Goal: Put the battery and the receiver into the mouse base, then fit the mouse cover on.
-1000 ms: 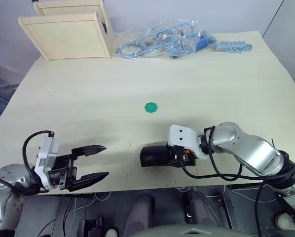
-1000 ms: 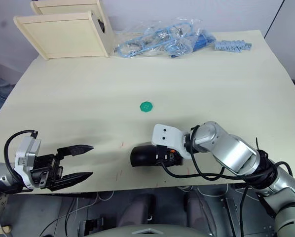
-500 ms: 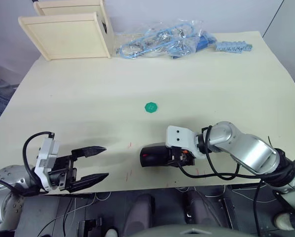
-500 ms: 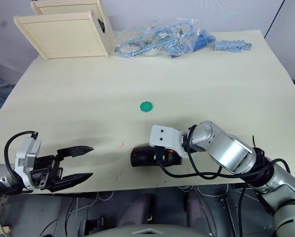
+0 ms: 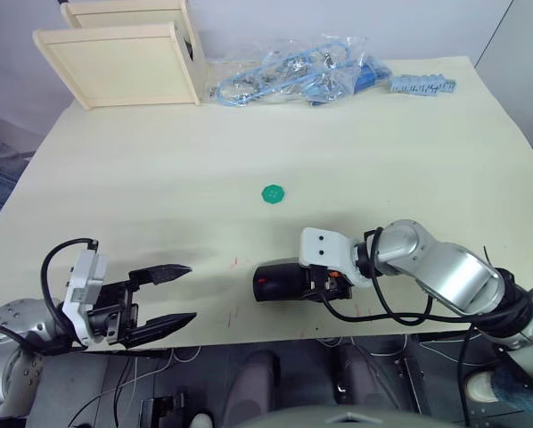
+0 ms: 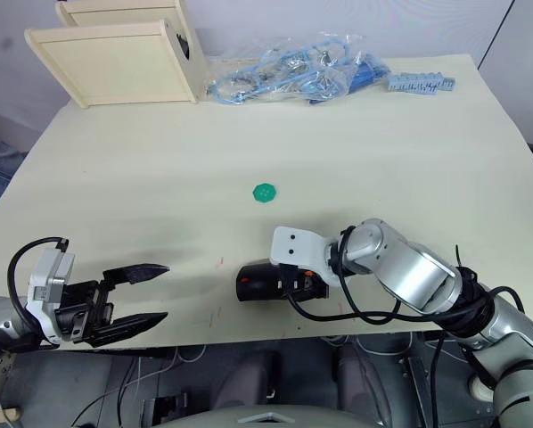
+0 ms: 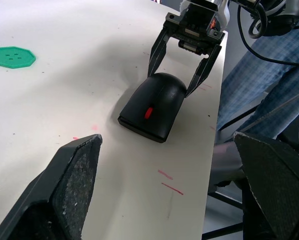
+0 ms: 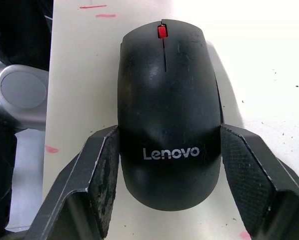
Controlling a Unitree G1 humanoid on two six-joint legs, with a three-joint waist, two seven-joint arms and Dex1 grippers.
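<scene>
Right wrist view looks straight down on the mouse cover, a black shell with a red scroll wheel and white "Lenovo" lettering, seated on the mouse so that the mouse base beneath is hidden. The right gripper has its 2 fingers on either side of the mouse's rear end, touching or nearly touching its flanks; a firm squeeze cannot be confirmed. From the head camera the mouse lies on the bench close to the near edge, roughly midway along it, with the right gripper at its rear. Near the bench centre lies a small green disc. The left gripper hovers near the near-left corner of the bench, well apart from the mouse, its fingers spread wide and holding nothing. Along the far edge lie a bag of blue cables, a light blue strip of connectors and, toward the far-left corner, a pale wooden rack.
</scene>
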